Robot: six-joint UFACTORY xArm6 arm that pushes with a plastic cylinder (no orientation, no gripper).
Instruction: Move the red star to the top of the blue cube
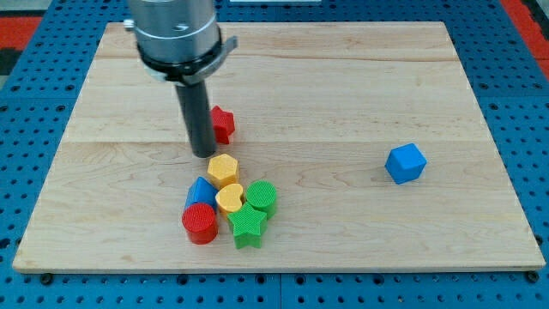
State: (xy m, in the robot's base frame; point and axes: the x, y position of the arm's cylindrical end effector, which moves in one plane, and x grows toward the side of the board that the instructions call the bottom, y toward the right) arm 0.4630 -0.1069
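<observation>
The red star (pixel 224 124) lies on the wooden board, left of centre, partly hidden behind my rod. My tip (pixel 203 154) rests on the board just left of and slightly below the red star, close to or touching it. The blue cube (pixel 405 163) sits alone at the view's right, far from the star.
Below my tip is a cluster: a yellow hexagon (pixel 223 170), a yellow heart (pixel 229 198), a green cylinder (pixel 262 197), a green star (pixel 249 225), a blue block (pixel 200 192) and a red cylinder (pixel 200 224). The board (pixel 343 77) is edged by blue pegboard.
</observation>
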